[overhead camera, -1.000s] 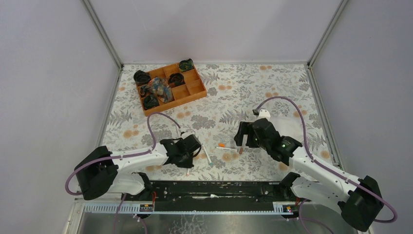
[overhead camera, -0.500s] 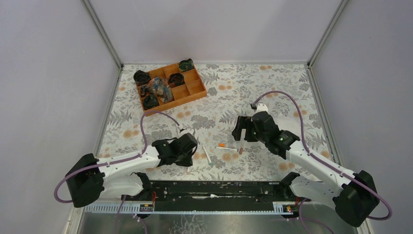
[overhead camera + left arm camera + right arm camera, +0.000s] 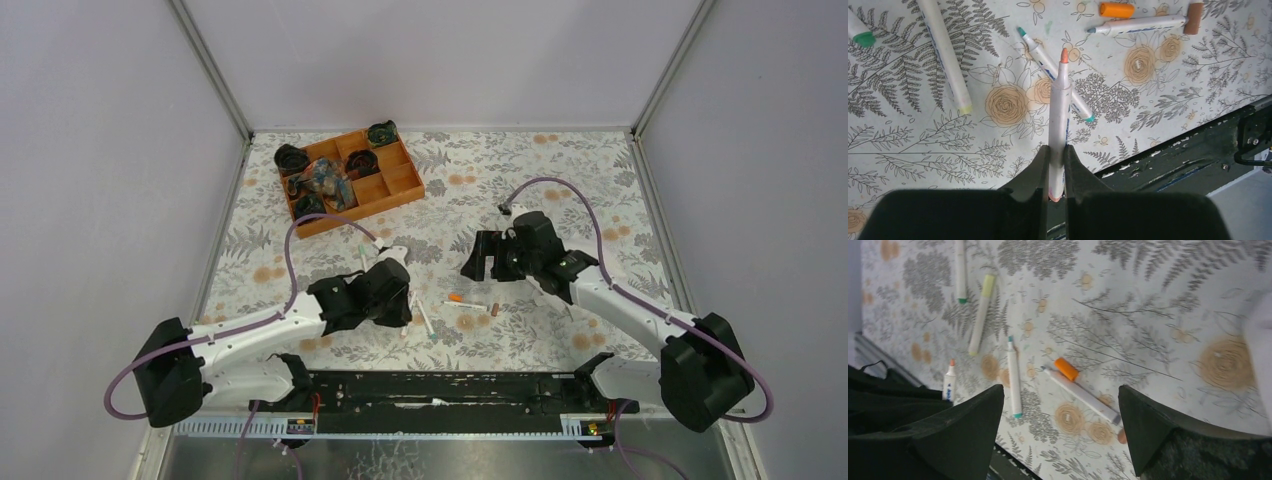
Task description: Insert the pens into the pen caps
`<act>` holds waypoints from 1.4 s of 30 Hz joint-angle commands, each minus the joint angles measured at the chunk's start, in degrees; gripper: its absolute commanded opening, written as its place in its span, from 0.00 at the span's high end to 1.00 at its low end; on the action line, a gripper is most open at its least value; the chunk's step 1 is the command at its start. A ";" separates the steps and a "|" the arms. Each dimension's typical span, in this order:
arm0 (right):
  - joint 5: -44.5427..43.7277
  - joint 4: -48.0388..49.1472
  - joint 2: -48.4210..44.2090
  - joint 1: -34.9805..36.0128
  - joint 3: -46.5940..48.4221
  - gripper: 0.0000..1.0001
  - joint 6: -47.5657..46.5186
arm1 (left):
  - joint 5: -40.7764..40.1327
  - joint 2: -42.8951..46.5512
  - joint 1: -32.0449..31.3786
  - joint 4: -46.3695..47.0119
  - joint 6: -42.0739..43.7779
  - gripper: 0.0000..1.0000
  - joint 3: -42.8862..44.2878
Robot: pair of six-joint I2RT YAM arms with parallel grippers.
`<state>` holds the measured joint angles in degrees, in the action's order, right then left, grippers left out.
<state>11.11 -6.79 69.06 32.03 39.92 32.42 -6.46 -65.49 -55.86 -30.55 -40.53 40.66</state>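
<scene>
The orange-tipped pen [image 3: 1059, 107] is being gripped by the left end effector [image 3: 1056, 150]. Its fingers [image 3: 1040, 165] are pressing on the pen's lower half from both sides, and the tip is pointing away from the wrist. The other pens are lying loose on the flower-printed desk [image 3: 1158, 95]. A teal-tipped pen [image 3: 1048, 67] is lying slantwise beneath the held one. A yellow-tipped pen [image 3: 946, 57] is lying to its left, and a green-tipped pen [image 3: 857, 31] is showing at the corner of the left wrist view. Farther off, an orange pen cap [image 3: 1117, 9] is lying just beside another pen [image 3: 1140, 24], and a brown pen cap [image 3: 1194, 11] is sitting at that pen's end. The right end effector [image 3: 1060, 390] is hovering above this group, its fingers [image 3: 968, 435] spread wide apart and gripping nothing.
</scene>
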 commanded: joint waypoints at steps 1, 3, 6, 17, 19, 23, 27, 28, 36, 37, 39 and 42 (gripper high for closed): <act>12.41 8.27 2.33 -0.13 2.25 0.10 0.69 | -0.32 1.66 -0.70 5.50 2.05 1.00 0.85; 16.78 11.79 3.36 -0.13 1.54 0.10 2.72 | -0.09 2.70 -1.06 6.36 2.92 1.00 0.60; 23.60 19.59 5.05 -0.08 -0.43 0.12 8.31 | 1.15 5.11 -1.43 8.51 4.60 1.00 -0.60; 24.74 29.90 2.18 5.70 -5.29 0.14 18.10 | 8.97 11.13 -3.09 15.18 6.65 1.00 -4.26; 23.97 29.22 1.19 6.03 -5.40 0.14 18.34 | 9.28 11.81 -3.24 15.74 6.92 1.00 -4.45; 23.66 28.15 1.23 7.29 -5.54 0.20 18.36 | 10.32 12.12 -3.30 17.14 7.40 1.00 -4.34; 23.34 28.32 1.30 8.53 -5.40 0.31 18.47 | 11.11 11.56 -3.31 17.36 7.71 1.00 -3.61; 23.46 28.43 1.48 8.78 -5.39 0.34 18.53 | 11.03 11.50 -3.33 17.35 7.75 1.00 -3.54; 24.22 29.59 2.28 9.69 -5.29 0.70 18.61 | 10.85 11.60 -3.35 17.77 7.51 1.00 -3.49; 24.22 29.63 2.43 9.67 -5.34 0.75 18.56 | 10.94 11.60 -3.37 17.94 7.49 1.00 -3.45; 24.28 29.79 2.57 9.70 -5.31 0.86 18.49 | 10.99 11.71 -3.33 18.18 7.48 1.00 -3.40; 24.64 29.87 2.51 9.71 -4.97 1.00 18.44 | 11.18 11.16 -3.34 18.28 7.34 0.91 -3.55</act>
<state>35.03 20.60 71.42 41.21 34.20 51.24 4.16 -54.22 -58.85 -17.08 -33.89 36.71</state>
